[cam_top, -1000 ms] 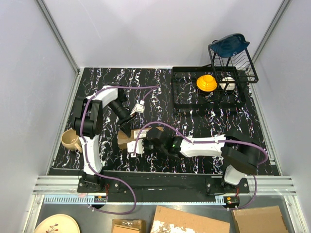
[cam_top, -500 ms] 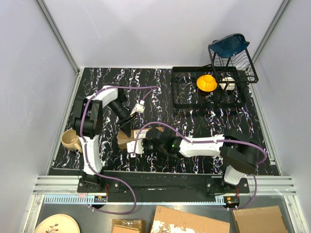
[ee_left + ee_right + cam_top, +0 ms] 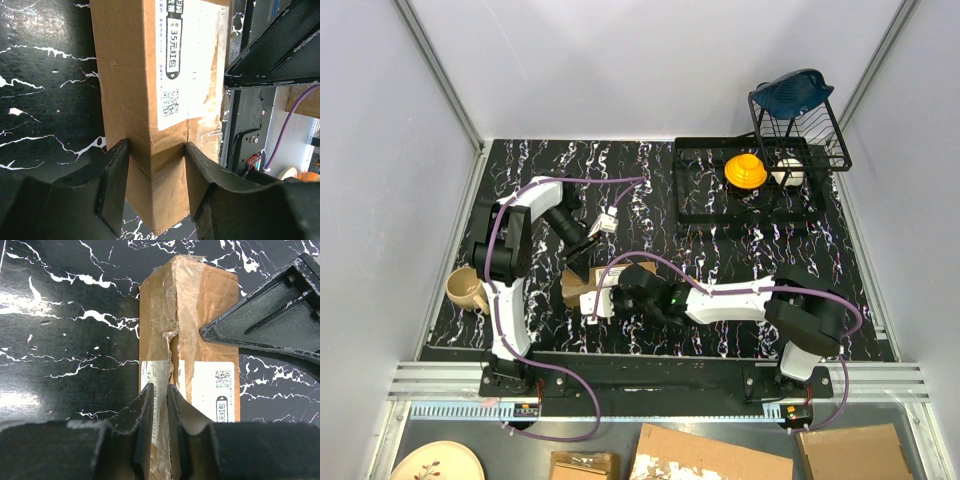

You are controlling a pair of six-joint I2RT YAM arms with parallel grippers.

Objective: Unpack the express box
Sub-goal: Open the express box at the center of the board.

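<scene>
Roughly left to right runs the long axis of the express box [image 3: 573,286], which lies flat on the desk [image 3: 720,250], left of centre and towards the near edge. Its white shipping label [image 3: 192,55] faces up. The clear tape along the top seam is torn and wrinkled.

The left tool [image 3: 582,262] clamps one end of the box, a finger pressed on each side. The right tool [image 3: 603,300] reaches in from the right, its jaws drawn narrow astride the torn seam. Whether they pinch it I cannot tell.

At the far right stands a black dish rack [image 3: 680,190], holding an orange dish [image 3: 745,170] and a white round piece [image 3: 788,172]. A dark blue bowl [image 3: 795,90] sits on its top tier. A beige mug [image 3: 467,290] stands at the left edge; nothing shows inside it.
</scene>
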